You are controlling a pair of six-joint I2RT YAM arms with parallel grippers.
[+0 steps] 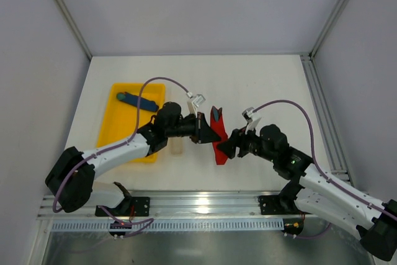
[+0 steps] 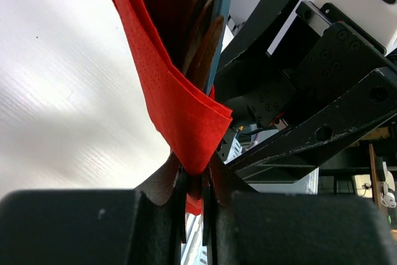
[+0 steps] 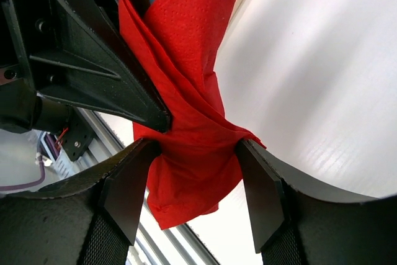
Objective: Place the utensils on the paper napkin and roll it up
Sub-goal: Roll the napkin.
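The red paper napkin (image 1: pixel 218 139) is folded into a loose bundle and held up off the table by my left gripper. My left gripper (image 1: pixel 202 130) is shut on its folded edge, which is pinched between the jaws in the left wrist view (image 2: pixel 194 175). Brownish utensils (image 2: pixel 186 23) lie inside the fold, next to a blue edge (image 2: pixel 221 23). A dark blue-teal tip (image 1: pixel 214 115) sticks out of the top. My right gripper (image 1: pixel 228 144) has the napkin's lower bunch (image 3: pixel 192 110) between its open fingertips (image 3: pixel 197 147).
A yellow tray (image 1: pixel 118 131) at the left holds a blue stick (image 1: pixel 138 101). A pale wooden piece (image 1: pixel 178 146) lies on the table beside the tray, under my left arm. The metal rail (image 1: pixel 198 206) runs along the near edge.
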